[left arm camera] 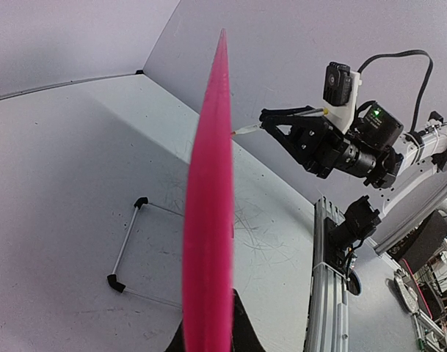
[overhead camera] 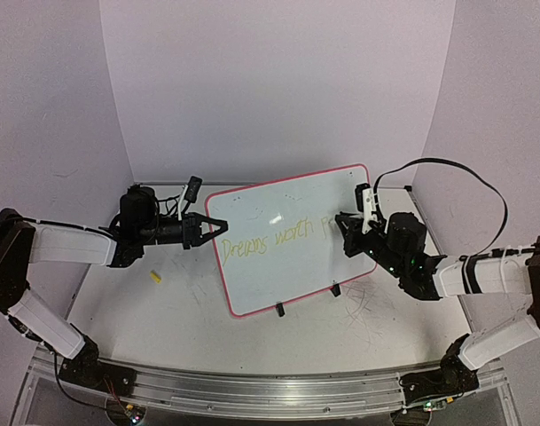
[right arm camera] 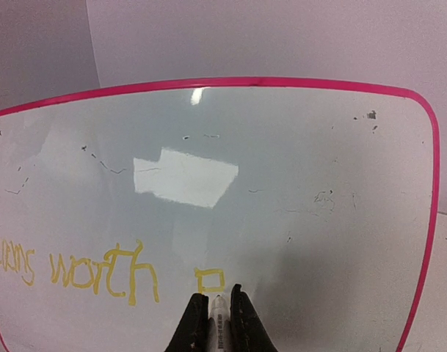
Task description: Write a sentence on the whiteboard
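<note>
We read "Dreams worth" in the thin yellow handwritten sentence [right arm camera: 106,273], one line running across the middle of the glossy white rectangular whiteboard [overhead camera: 261,275] with its pink-red rim. After it sits a small boxy yellow stroke, a letter barely begun. Print on the white marker barrel [right arm camera: 219,328] is too small for us to read. The board stands tilted on black legs [overhead camera: 279,310] in the middle of the scuffed white tabletop [overhead camera: 190,311], between both arms. The left gripper [overhead camera: 215,225] is clamped on the board's left edge. The right gripper [overhead camera: 343,224] is closed around the marker, whose tip meets the board just under that stroke.
</note>
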